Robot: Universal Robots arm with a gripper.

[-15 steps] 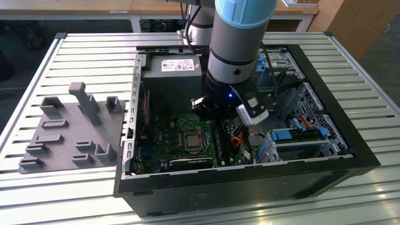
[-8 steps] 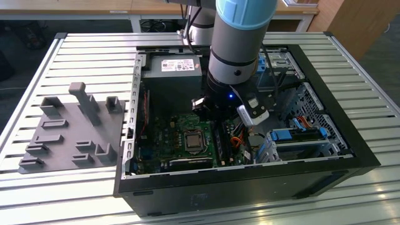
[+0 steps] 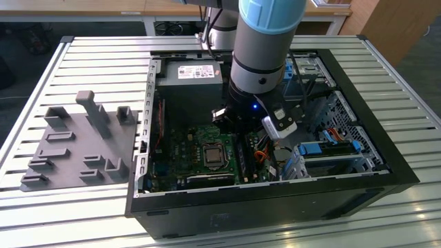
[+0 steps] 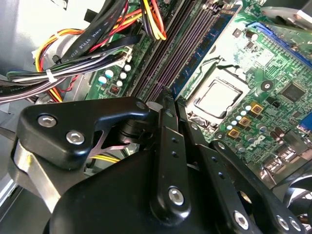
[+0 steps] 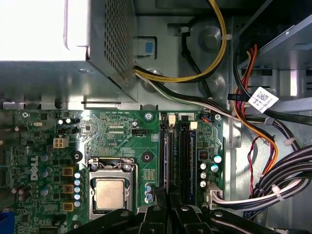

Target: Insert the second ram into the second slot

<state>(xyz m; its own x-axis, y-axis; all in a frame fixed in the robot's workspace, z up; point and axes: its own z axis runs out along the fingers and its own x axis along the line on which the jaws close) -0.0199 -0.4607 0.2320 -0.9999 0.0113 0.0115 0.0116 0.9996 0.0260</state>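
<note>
Inside the open computer case (image 3: 358,150), down over the motherboard (image 5: 122,131), I have the gripper (image 4: 168,100) hanging directly above the bank of memory slots (image 5: 178,156), in line with their long run. The claw is nearly shut, but from these views I cannot tell whether it is clamped on anything. A thin blue board edge stands along the slot bank just beyond the claw. I take it for the second ram (image 4: 202,53), edge-on beside the dark slots and next to the processor socket (image 4: 217,97), though I can't judge whether it is fully seated. To do this step well, I'd keep the stick parallel to the slot and dead upright, since any tilt along its length would likely jam one end. I'd press straight down with even load and watch that the end latches are free. The cable bundle (image 4: 73,63) lies close on the far side of the slots, so I'd avoid drifting that way.
</note>
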